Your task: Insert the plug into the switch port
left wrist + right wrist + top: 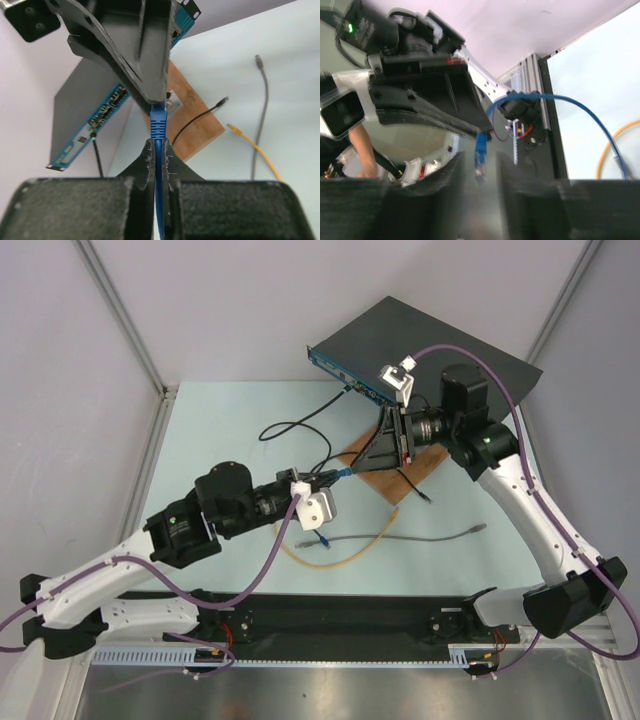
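One plug point(480, 152) between parted right jaws; left jaws clamped on blue cable point(159, 200) just behind it.

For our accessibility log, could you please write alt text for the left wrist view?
The left gripper is shut on a blue cable just below its plug, whose tip meets the right gripper above it. Behind are the teal-fronted switch, a wooden board, a grey cable and a yellow cable on the table.
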Available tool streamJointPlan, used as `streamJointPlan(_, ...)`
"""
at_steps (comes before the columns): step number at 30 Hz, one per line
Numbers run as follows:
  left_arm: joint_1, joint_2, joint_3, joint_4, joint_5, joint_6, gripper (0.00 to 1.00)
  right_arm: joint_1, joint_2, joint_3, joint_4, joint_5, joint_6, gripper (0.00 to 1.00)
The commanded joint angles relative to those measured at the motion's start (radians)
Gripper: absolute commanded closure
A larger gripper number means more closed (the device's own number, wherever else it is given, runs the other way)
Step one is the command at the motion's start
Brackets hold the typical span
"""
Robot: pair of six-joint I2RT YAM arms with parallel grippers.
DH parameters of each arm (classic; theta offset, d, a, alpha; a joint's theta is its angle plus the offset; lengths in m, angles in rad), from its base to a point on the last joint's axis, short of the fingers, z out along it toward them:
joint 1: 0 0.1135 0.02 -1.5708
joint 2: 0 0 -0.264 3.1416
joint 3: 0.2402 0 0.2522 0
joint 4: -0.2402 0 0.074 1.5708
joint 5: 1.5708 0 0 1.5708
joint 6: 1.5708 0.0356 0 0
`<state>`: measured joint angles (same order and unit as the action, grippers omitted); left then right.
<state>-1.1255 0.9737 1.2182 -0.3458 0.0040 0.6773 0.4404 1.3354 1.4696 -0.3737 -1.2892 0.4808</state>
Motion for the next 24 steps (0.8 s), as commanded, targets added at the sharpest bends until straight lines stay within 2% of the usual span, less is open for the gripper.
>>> streamJointPlan(1,-0.013,0.029,0.024,0.016,-0.025,-0.122,1.00,-0.041,-0.018,0.060,-0.023,0.048,-0.031,0.49)
streamJointPlan(2,-0.014,0.052,0.030,0.014,-0.047,-0.168,1.00,-0.060,-0.021,0.075,-0.063,0.069,-0.044,0.28)
streamJointPlan(3,-0.017,0.068,0.041,0.001,-0.071,-0.271,1.00,-0.110,-0.022,0.090,-0.074,0.106,-0.053,0.23)
streamJointPlan(5,-0.020,0.108,0.073,-0.030,-0.110,-0.361,1.00,-0.166,-0.031,0.138,-0.106,0.140,-0.061,0.08)
streamJointPlan(9,-0.028,0.238,0.156,-0.065,-0.235,-0.593,1.00,-0.308,-0.097,0.181,-0.131,0.243,-0.039,0.05)
streamJointPlan(10,-0.033,0.265,0.177,-0.074,-0.319,-0.635,1.00,-0.378,-0.110,0.181,-0.136,0.257,-0.028,0.05)
streamJointPlan(12,-0.033,0.350,0.248,-0.108,-0.351,-0.741,1.00,-0.449,-0.149,0.176,-0.168,0.306,-0.022,0.05)
streamJointPlan(14,-0.034,0.390,0.279,-0.102,-0.352,-0.809,1.00,-0.580,-0.168,0.170,-0.229,0.332,-0.010,0.05)
streamJointPlan(15,-0.036,0.405,0.296,-0.093,-0.354,-0.823,1.00,-0.619,-0.176,0.163,-0.243,0.332,-0.004,0.05)
streamJointPlan(16,-0.037,0.440,0.305,-0.087,-0.352,-0.834,1.00,-0.709,-0.186,0.153,-0.275,0.324,0.001,0.05)
streamJointPlan(20,-0.034,0.519,0.372,-0.064,-0.358,-0.860,1.00,-0.924,-0.190,0.107,-0.324,0.216,0.016,0.05)
streamJointPlan(24,-0.033,0.563,0.403,-0.045,-0.334,-0.898,1.00,-1.068,-0.154,0.092,-0.442,0.191,-0.065,0.03)
